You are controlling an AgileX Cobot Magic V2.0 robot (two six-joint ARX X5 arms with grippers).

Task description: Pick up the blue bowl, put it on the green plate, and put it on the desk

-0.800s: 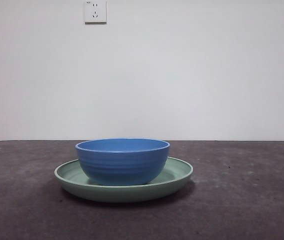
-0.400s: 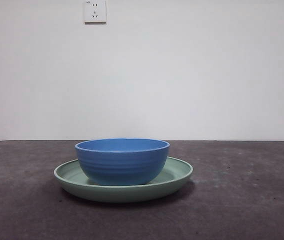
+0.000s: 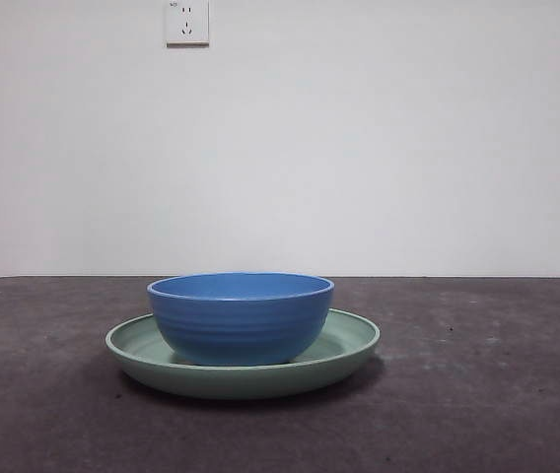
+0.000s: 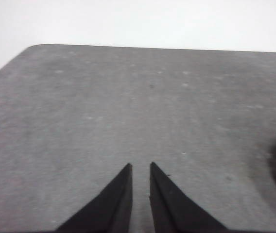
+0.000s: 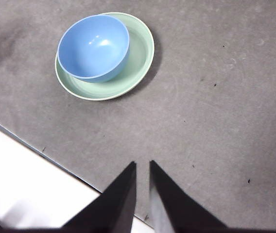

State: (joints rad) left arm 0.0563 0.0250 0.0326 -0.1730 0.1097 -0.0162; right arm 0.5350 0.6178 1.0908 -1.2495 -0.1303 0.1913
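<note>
Bowl: blue bowl (image 3: 241,317) seated off-centre on green plate (image 3: 349,340).
Jaws: both pairs narrow, empty, well clear.
Advice: approach rim squarely.

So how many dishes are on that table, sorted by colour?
Blue: 1, the blue bowl, sitting on the plate.
Green: 1, the green plate on the desk.
Total: 2 dishes.
Both the left gripper and the right gripper hang clear of them, holding nothing.
</note>
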